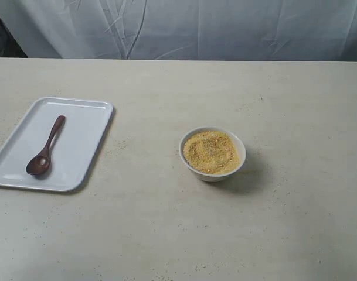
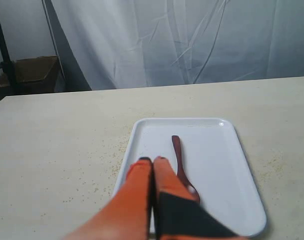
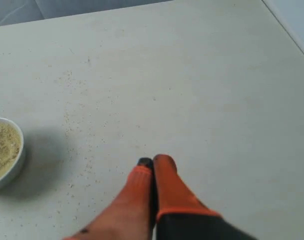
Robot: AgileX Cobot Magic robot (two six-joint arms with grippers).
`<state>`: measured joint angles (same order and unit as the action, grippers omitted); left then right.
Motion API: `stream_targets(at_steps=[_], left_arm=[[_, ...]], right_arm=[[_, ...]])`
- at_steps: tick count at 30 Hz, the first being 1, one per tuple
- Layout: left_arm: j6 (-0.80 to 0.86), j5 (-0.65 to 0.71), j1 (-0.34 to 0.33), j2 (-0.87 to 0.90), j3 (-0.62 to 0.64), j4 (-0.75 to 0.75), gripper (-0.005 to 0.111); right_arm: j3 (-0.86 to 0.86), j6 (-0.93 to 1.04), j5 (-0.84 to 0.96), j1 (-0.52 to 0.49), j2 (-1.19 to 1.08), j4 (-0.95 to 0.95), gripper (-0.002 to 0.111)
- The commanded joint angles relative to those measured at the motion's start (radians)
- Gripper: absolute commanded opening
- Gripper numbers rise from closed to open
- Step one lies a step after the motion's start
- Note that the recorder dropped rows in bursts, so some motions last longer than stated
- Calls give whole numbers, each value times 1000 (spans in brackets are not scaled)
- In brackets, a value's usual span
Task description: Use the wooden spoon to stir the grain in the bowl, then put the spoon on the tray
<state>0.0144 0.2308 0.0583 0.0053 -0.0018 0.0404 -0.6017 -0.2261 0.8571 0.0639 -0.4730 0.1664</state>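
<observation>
On the left of the pale bench (image 1: 166, 222), a small dark reddish-brown wooden spoon (image 1: 45, 146) with an oval scoop and slim handle lies flat inside the flat white rectangular tray (image 1: 87, 123), scoop toward the near rim and handle slanting away. Well apart to its right stands the small round white ceramic bowl (image 1: 241, 153), filled almost to the rim with a mound of fine yellow-golden grain (image 1: 210, 152). The left gripper (image 2: 152, 160), its orange fingers (image 2: 139, 185) pressed together on nothing, points at the tray without touching the spoon, while the right gripper (image 3: 154, 161), likewise closed and empty, is high above the bench, well away from the bowl.
</observation>
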Motion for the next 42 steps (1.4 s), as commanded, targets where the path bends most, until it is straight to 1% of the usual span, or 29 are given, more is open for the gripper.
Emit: stream_targets(at_steps=[1, 3, 8, 20, 26, 35, 42], left_arm=[[-4, -4, 4, -5, 2, 2, 0], [-4, -4, 4, -5, 2, 2, 0], [-4, -4, 4, -5, 2, 2, 0], [-4, -6, 4, -5, 2, 2, 0], [-4, -6, 4, -5, 2, 2, 0], [-4, -6, 4, -5, 2, 2, 0], [-4, -6, 4, -5, 2, 2, 0]], right_arm=[[98, -13, 1, -4, 145, -21, -1], [127, -13, -64, -4, 195, -21, -1], [130, -13, -67, -4, 262, -21, -1], [130, -13, -67, 0, 298, -21, -1], [130, -13, -67, 0, 454, -18, -1], [132, -13, -72, 0, 456, -22, -1], [247, -13, -276, -4, 473, -40, -1]])
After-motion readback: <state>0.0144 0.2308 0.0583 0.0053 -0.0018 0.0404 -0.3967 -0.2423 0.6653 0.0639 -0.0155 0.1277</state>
